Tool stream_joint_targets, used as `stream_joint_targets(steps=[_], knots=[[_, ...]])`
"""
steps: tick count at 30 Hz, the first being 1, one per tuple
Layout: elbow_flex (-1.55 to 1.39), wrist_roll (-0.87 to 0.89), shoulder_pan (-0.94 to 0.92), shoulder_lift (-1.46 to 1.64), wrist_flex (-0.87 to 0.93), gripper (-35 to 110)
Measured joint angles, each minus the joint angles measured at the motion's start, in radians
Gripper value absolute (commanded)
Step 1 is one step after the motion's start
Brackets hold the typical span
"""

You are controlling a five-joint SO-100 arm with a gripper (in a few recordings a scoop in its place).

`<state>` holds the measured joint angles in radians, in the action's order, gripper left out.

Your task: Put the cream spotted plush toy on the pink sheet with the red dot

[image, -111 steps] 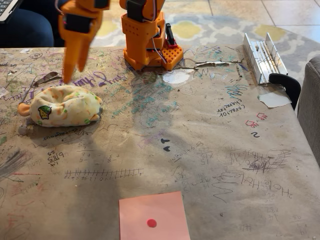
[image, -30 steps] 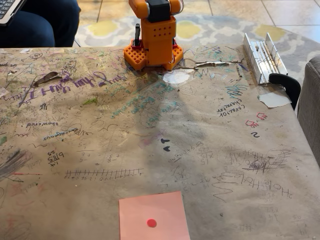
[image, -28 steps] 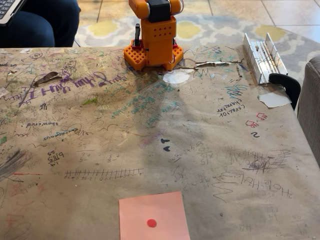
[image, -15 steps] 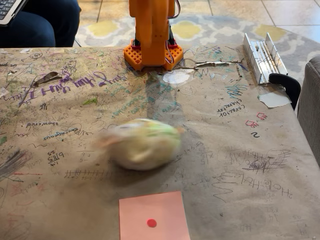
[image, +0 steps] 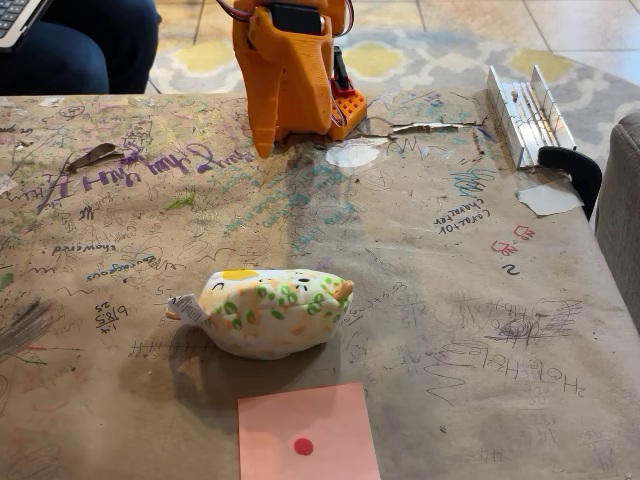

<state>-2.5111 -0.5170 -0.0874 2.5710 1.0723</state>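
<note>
The cream spotted plush toy (image: 272, 312) lies on its side in the middle of the scribbled table, its white tag pointing left, free of any grip. Just in front of it, at the near edge of the fixed view, lies the pink sheet (image: 308, 430) with its red dot (image: 303, 446). The plush rests a little beyond the sheet's far edge, not on it. My orange gripper (image: 264, 140) hangs at the back of the table in front of the arm's base, far from the plush, with nothing in it. How its jaws stand is unclear from this angle.
The arm's orange base (image: 345, 105) stands at the back centre. A metal bracket (image: 525, 110), a black clamp (image: 570, 165) and a white paper scrap (image: 548, 198) sit at the right. Another white scrap (image: 352, 155) lies near the base. A person's legs (image: 80, 45) are behind the table.
The plush lay at the far left under the gripper, was out of view a second ago, then blurred through the air. It now rests mid-table. The gripper has swung down before the base.
</note>
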Motion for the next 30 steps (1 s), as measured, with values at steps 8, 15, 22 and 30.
stream_joint_targets(steps=[8, 15, 22, 30], knots=[[0.224, 0.064, -0.009, -0.683, -0.133, 48], [0.572, 0.084, -0.092, -1.132, -0.087, 49], [0.877, 0.043, -0.115, -1.365, 0.127, 47], [0.873, 0.012, -0.115, -1.37, 0.158, 5]])
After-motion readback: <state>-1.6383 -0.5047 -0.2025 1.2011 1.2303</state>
